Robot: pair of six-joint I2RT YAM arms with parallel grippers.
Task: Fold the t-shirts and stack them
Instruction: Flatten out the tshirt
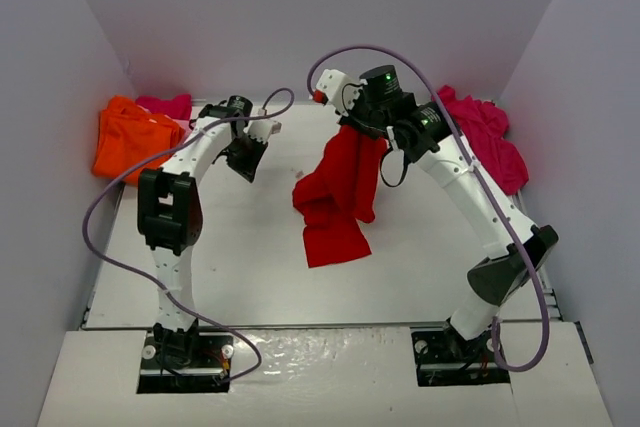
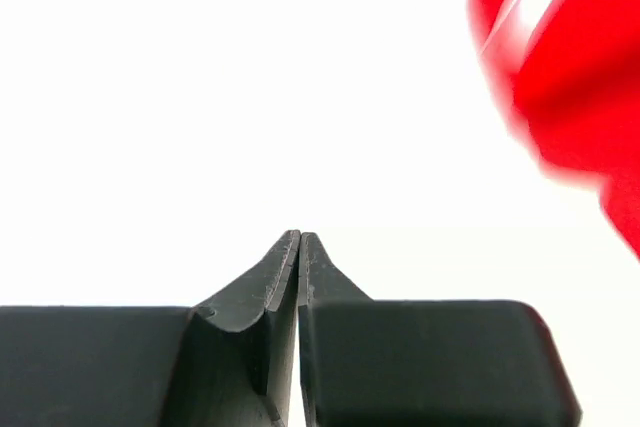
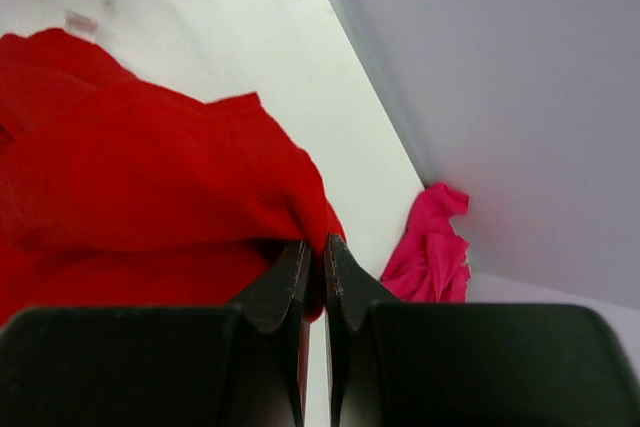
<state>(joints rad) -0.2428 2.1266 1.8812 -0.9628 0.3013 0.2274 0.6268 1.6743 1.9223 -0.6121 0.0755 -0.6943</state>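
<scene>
**Above the desk [image 1: 250, 267]: red t-shirt [image 1: 338, 197] held up**

At far left, an orange t-shirt [image 1: 128, 137] is bunched beside a pink t-shirt [image 1: 165, 105]. The left end effector [image 2: 300, 237] is pressed together, empty. The red t-shirt is hung in creased folds, pinched by the right end effector [image 3: 318, 247], its lower end laid on the desk. Rightmost, a magenta t-shirt [image 1: 490, 137] is heaped.

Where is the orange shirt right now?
Seen from above, the orange t-shirt lies in the far left corner of the table, beside a pink t-shirt.
</scene>
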